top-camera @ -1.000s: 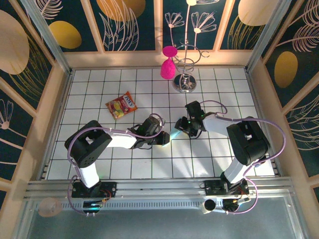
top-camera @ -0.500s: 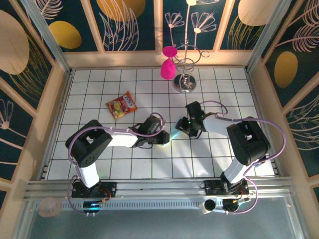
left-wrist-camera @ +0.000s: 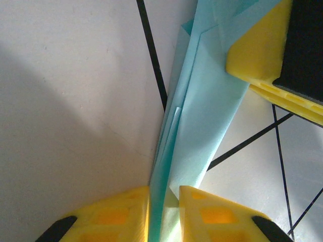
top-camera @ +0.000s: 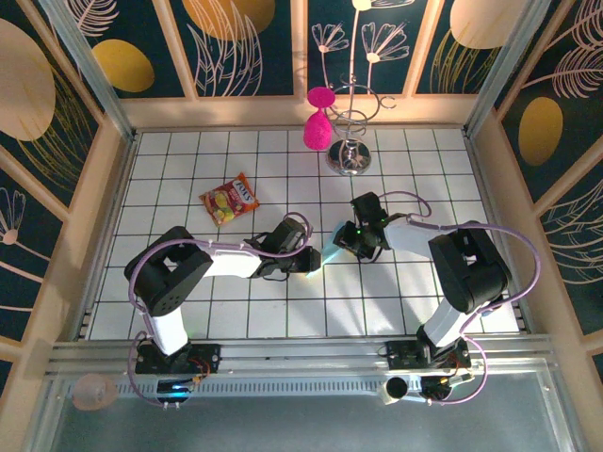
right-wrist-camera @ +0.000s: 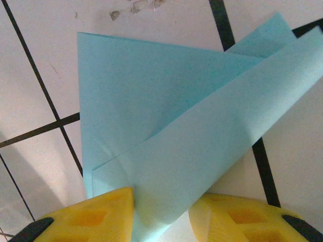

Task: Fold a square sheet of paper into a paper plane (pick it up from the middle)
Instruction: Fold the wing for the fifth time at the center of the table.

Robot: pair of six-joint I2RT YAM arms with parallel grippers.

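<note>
Left claw is nearly closed, its yellow tips pinching the near end of the paper plane, which stands on edge between them as a narrow, layered blue strip. At the far end of the strip I see a yellow finger of the right claw pressing on the same paper. From its own camera the right claw is part open, its fingers on either side of the lower corner of two overlapping flaps of the paper plane. From above, the paper plane is a small blue piece about in the middle of the tiled table, bridging the left claw and the right claw. I cannot tell if it touches the tiles. I judge the paper very light, thin and limp. The loose flaps curl open by themselves, so it will tear or wrinkle if the two claws pull apart. The best hold seems to be along the centre crease, where the layers are thickest. Compared with one second ago almost nothing differs: the left arm has shifted only a little, the paper stays between the claws, and the snack packet and the wire stand have not moved.
</note>
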